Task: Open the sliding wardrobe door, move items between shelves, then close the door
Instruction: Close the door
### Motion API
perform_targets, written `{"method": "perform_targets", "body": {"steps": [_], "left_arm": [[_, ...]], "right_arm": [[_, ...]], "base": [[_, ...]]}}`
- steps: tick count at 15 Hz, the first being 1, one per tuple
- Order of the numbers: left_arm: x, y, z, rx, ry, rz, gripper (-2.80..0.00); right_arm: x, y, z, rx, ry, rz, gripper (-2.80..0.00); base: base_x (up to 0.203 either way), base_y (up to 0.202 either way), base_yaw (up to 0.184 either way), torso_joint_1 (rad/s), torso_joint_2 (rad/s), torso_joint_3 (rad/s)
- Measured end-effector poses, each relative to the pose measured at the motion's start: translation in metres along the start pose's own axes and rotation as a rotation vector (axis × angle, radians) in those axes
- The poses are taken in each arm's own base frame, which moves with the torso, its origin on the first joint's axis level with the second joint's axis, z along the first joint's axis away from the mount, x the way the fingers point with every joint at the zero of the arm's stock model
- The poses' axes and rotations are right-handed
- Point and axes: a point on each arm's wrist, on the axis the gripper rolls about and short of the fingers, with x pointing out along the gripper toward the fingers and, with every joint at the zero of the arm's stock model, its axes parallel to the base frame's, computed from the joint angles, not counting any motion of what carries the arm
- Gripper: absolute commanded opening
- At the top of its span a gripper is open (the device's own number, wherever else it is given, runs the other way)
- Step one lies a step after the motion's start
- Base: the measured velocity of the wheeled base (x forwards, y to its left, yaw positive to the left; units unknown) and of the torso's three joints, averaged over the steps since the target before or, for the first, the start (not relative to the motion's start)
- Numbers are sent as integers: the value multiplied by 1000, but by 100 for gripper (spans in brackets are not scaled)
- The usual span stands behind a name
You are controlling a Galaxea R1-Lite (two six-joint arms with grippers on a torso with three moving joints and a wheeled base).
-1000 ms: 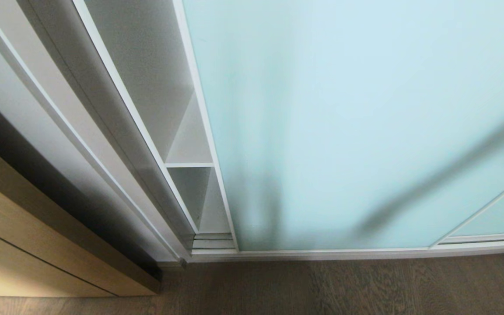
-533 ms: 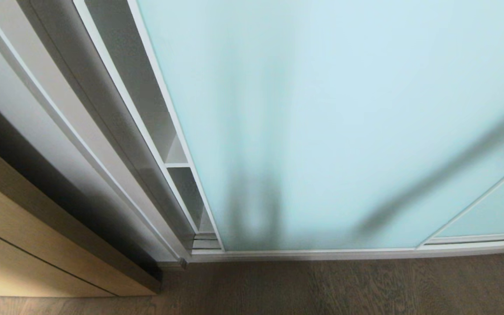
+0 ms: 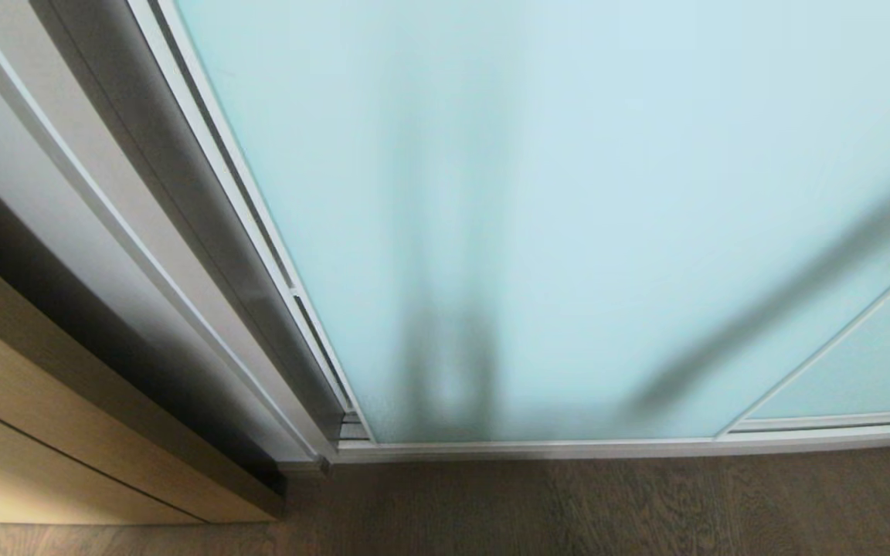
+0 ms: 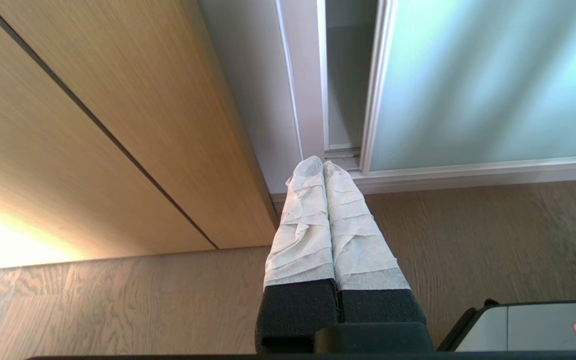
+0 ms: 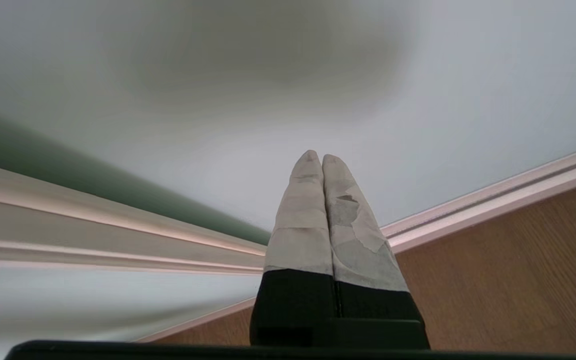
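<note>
The sliding wardrobe door (image 3: 568, 193), frosted pale blue-green glass in a thin white frame, fills most of the head view. Only a thin dark slit separates its left edge from the wardrobe's side frame (image 3: 205, 232). In the left wrist view the door (image 4: 493, 75) stands beside a narrow gap (image 4: 350, 75) showing the white inside. The shelves and the items are hidden behind the glass. My right gripper (image 5: 316, 156) is shut and empty, its wrapped tips pointing close at the glass (image 5: 268, 75) above the bottom rail. My left gripper (image 4: 323, 165) hangs shut and empty, high over the floor. Neither arm shows in the head view.
A light wood cabinet front (image 3: 28, 432) stands left of the wardrobe. Brown wood-grain floor (image 3: 607, 510) runs along the bottom track. A second glass panel (image 3: 878, 378) overlaps at the right. A corner of my base (image 4: 533, 325) shows in the left wrist view.
The door has slid left. The wide gap that showed the white shelves a second ago has shrunk to a thin slit.
</note>
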Motion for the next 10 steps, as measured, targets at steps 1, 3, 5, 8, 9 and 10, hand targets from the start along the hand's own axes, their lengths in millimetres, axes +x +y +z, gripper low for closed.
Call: {"method": "perform_targets", "body": {"steps": [1,3,5,8,9,10], "left_arm": [[0,0,0,0,0,0,-280],[0,0,0,0,0,0,-280],[0,0,0,0,0,0,-280],[0,0,0,0,0,0,-280],[0,0,0,0,0,0,-280],[0,0,0,0,0,-1,-280]], "right_arm": [[-5,3,2,-5,-5,-1,-280],[-18,11,6,-27,-12,-5,-280],[-40,24,14,-52,-34,-13,-280],[-95,59,36,-115,-121,-34,-280],[-116,77,44,-152,-167,-33,-280],[-138,98,50,-197,-216,-28,-280]], "base": [[0,0,0,0,0,0],[0,0,0,0,0,0],[0,0,0,0,0,0],[0,0,0,0,0,0],[0,0,0,0,0,0],[0,0,0,0,0,0]]}}
